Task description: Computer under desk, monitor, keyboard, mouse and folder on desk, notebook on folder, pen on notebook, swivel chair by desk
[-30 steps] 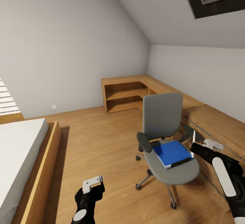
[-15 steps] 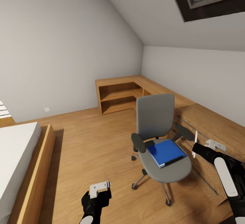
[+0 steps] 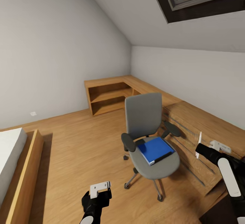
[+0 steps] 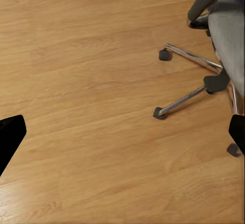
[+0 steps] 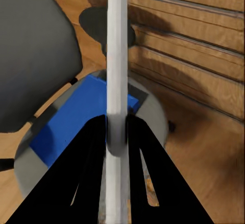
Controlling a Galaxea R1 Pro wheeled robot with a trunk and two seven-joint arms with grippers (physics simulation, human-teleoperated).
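Head view: your swivel chair [image 3: 148,139] stands right of centre on the wooden floor [image 3: 75,142], with the blue folder [image 3: 155,150] lying flat on its seat. Your right tool [image 3: 201,148], at the right edge, carries the white pen [image 3: 198,145] upright, just beside the chair and in front of a slatted wooden chest [image 3: 200,128]; held vertical like that, it stays clear of the armrest. Your left tool [image 3: 98,188] hangs low at bottom centre over bare floor, well apart from the chair. A wooden corner shelf [image 3: 109,96] sits behind, and a bed [image 3: 13,162] at the left edge.

Left wrist view: you see the chair's metal base and casters [image 4: 194,81] at upper right. The two dark fingertips [image 4: 9,139] sit at opposite frame edges with nothing between them, so this tool is spread and empty.

Right wrist view: your tool is clenched on the pen [image 5: 117,70] near its lower part, both fingers [image 5: 87,173] pressed against the shaft. Beyond it lie the folder [image 5: 76,119] and grey seat. More turning to the right probably comes next.
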